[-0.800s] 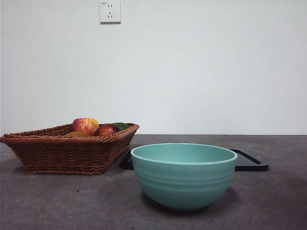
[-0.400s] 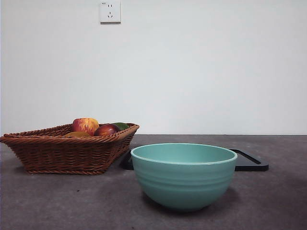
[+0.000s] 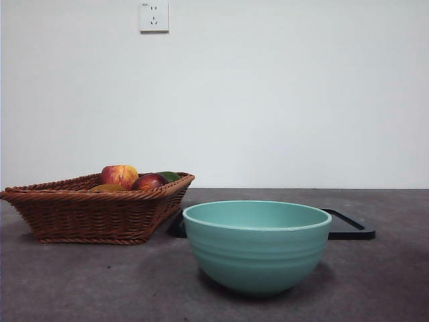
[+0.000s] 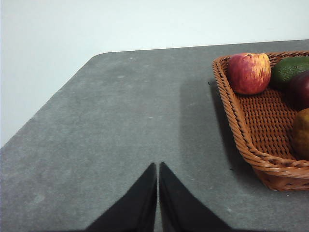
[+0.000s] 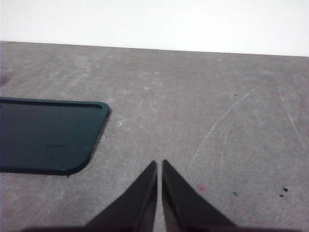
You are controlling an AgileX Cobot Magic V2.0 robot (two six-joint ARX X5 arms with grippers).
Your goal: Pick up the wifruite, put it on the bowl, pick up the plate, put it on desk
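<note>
The wifruite lies in a wicker basket, golden-brown and cut off by the frame edge; in the front view only its top shows over the basket rim. The teal bowl stands empty near the front of the desk. Behind it lies the plate, flat, dark and rectangular with rounded corners. My left gripper is shut and empty over bare desk beside the basket. My right gripper is shut and empty over the desk beside the plate. Neither gripper shows in the front view.
The basket also holds a red-and-yellow apple, a green fruit and a dark red fruit. The desk's rounded corner and side edge run close to the left gripper. A white wall with a socket stands behind.
</note>
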